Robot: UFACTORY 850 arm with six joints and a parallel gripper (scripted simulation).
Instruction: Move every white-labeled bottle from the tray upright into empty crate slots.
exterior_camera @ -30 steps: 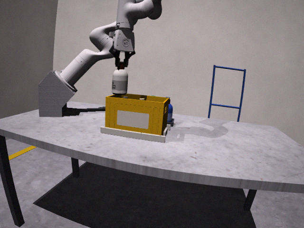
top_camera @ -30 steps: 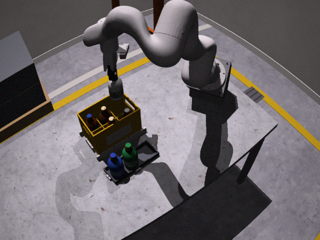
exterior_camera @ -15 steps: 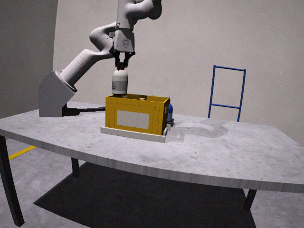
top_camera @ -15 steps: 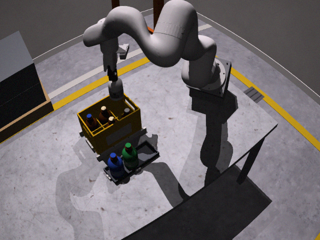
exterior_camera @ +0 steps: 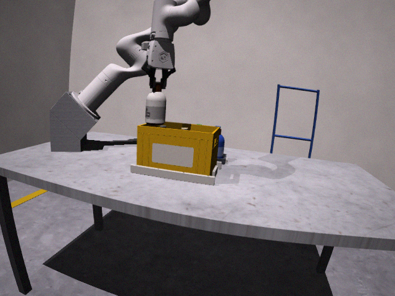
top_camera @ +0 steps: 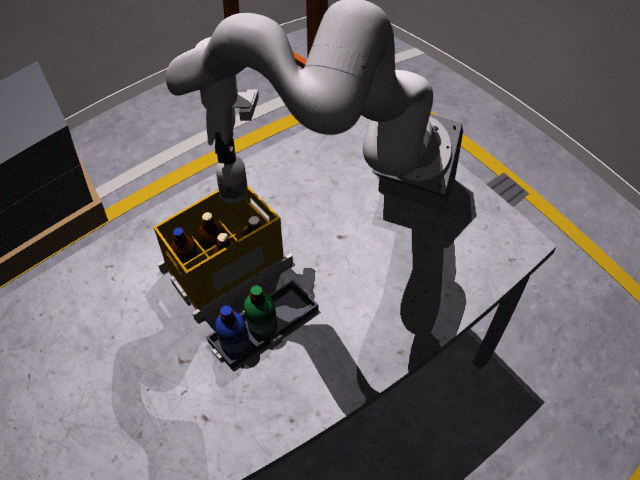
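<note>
My gripper (top_camera: pixel 225 153) (exterior_camera: pixel 157 85) is shut on the neck of a white-labeled bottle (top_camera: pixel 231 179) (exterior_camera: pixel 155 109). It holds the bottle upright, with its base at about the rim of the yellow crate (top_camera: pixel 235 270) (exterior_camera: pixel 173 140), over the crate's far corner. Inside the crate stand a brown bottle with a blue cap (top_camera: pixel 180 242), two brown bottles with cream caps (top_camera: pixel 207 226) (top_camera: pixel 222 239) and a dark bottle with a grey cap (top_camera: pixel 252 222). On the dark tray (top_camera: pixel 297 308) in front of the crate stand a blue bottle (top_camera: pixel 230 328) (exterior_camera: pixel 220 145) and a green bottle (top_camera: pixel 259 310).
The crate rests on a white base (exterior_camera: pixel 173 174) on the grey table (top_camera: pixel 336 217) (exterior_camera: pixel 287 197). The robot base (top_camera: pixel 413 155) (exterior_camera: pixel 68 122) is mounted at the table's back. A blue frame (exterior_camera: pixel 295 119) stands behind the table. A dark cabinet (top_camera: pixel 36 170) stands on the floor to the left.
</note>
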